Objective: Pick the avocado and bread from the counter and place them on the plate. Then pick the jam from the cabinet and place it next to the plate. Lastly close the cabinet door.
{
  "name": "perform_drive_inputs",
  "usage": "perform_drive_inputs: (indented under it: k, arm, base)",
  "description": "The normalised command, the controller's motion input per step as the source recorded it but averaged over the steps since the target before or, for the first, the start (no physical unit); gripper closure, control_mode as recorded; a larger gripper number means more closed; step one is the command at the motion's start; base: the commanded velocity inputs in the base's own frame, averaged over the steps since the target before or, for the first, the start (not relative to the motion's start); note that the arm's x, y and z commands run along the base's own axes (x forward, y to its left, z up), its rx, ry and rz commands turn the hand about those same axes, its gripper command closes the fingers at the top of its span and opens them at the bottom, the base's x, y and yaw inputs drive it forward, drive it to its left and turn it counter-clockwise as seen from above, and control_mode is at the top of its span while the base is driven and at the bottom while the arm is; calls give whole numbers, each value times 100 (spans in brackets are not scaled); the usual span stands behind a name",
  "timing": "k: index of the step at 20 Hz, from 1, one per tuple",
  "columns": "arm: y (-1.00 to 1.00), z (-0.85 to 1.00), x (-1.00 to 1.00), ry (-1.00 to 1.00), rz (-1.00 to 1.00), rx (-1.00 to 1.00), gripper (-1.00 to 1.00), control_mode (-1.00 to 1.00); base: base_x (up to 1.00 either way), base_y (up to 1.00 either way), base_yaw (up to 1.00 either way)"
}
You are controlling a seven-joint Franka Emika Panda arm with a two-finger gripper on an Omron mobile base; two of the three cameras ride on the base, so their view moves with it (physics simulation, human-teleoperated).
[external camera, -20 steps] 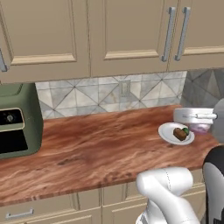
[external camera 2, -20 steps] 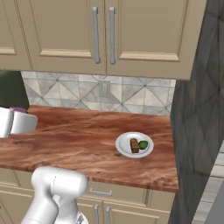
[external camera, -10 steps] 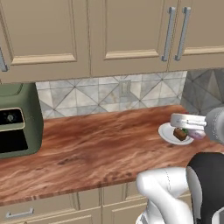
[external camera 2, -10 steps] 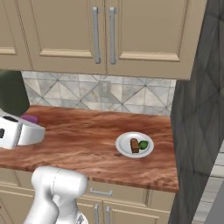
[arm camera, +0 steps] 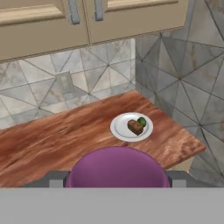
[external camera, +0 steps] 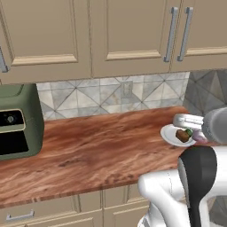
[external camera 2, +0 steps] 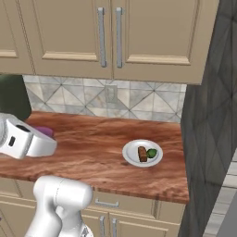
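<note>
The white plate (arm camera: 118, 127) sits on the counter (external camera: 97, 146) near its right end, by the side wall. On it lie the brown bread (arm camera: 135, 127) and the green avocado (arm camera: 141, 121), side by side; both also show as the bread (external camera 2: 142, 153) and the avocado (external camera 2: 151, 153) on the plate (external camera 2: 130, 156). My gripper (arm camera: 117, 180) is shut on a purple rounded jam (arm camera: 117, 168), held above the counter short of the plate. In the right base view the jam (external camera 2: 44, 132) pokes out behind the white hand, left of the plate. Near the plate (external camera: 166, 133), the hand hides part of the jam (external camera: 199, 137).
A dark green appliance (external camera: 15, 122) stands at the counter's left end. Beige upper cabinet doors (external camera: 133, 35) with metal handles hang shut above the tiled backsplash. A dark tiled side wall (external camera 2: 208, 115) closes off the counter right of the plate.
The hand with the jam has drifted a little lower and to the right, toward the plate. The arm's forearm has swung further left in the left base view.
</note>
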Motion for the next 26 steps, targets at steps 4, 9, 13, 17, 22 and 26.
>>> perform_drive_inputs:
  k: [4, 9, 13, 17, 22, 26]
  arm:
    - [0, -46, 34, -4, -13, 0, 100, -100]
    - [-8, -42, 59, -2, -10, 0, 100, -100]
    - [-29, -35, 73, 0, -7, 0, 100, -100]
    - [-26, -47, 64, 0, -7, 0, 100, -100]
    - [-25, -47, 36, 1, -5, 0, 100, -100]
    - [-19, -37, 35, 5, -4, -2, 100, -100]
  base:
    - [0, 0, 0]
    - [0, 0, 0]
    - [0, 0, 0]
    - [0, 0, 0]
    - [0, 0, 0]
    - [0, 0, 0]
